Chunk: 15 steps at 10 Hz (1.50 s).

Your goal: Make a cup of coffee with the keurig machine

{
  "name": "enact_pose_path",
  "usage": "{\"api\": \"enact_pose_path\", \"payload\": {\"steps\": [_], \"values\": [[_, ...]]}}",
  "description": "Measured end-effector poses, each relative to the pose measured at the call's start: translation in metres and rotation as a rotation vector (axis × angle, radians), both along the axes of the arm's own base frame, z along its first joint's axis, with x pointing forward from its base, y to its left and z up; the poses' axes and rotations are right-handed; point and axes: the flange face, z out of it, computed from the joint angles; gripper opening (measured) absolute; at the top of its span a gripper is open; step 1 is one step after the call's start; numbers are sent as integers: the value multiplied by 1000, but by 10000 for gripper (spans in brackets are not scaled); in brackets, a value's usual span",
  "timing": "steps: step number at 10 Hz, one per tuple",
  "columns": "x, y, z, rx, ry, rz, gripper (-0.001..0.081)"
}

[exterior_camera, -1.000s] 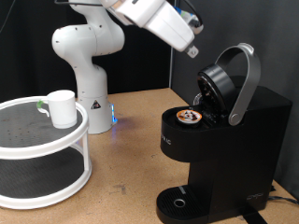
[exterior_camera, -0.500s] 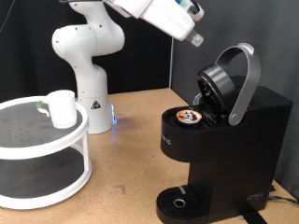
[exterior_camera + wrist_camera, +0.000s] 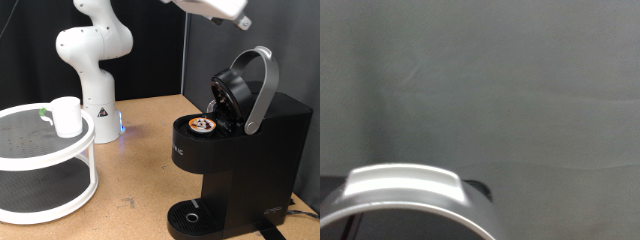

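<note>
At the exterior view's top right: the hand (image 3: 238,20) sits high above the machine, only its lower end in frame; a second ago it hung lower and further toward the exterior view's left, so it has swung up and across to a spot over the raised lid.
Hand state: I cannot tell whether the fingers are wide or narrow; their tips only partly show at the exterior view's top right, and nothing is seen between them.
Wrist view: the grey-silver lid handle (image 3: 405,190) curves across the frame against a plain grey backdrop, which fits the hand being poised just above it.
Keurig machine (image 3: 240,150): stands on the bench (image 3: 140,160) at the exterior view's right, lid tilted open and unmoved over the last second.
Pod chamber: a small pod (image 3: 202,125) with a brown patterned top already sits in the open holder, so loading looks done while the lid is not yet closed.
Drip plate (image 3: 190,216): bare, no cup under the spout.
Cup (image 3: 66,116): upright on the top tier of the white round rack (image 3: 50,160) at the exterior view's left, well apart from the machine; it looks empty from this angle, though its inside is hard to see.
</note>
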Motion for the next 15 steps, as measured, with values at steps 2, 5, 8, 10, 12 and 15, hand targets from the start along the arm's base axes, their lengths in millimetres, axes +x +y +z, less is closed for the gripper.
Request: {"api": "enact_pose_path", "payload": {"steps": [2, 5, 8, 10, 12, 15], "values": [[1, 33, 10, -40, -4, 23, 800], [2, 69, 23, -43, 8, 37, 800], [0, 88, 23, -63, 34, 42, 800], [0, 91, 22, -74, 37, 37, 800], [-1, 96, 21, -68, 33, 50, 800], [-3, 128, 13, -83, 29, 87, 800]]}}
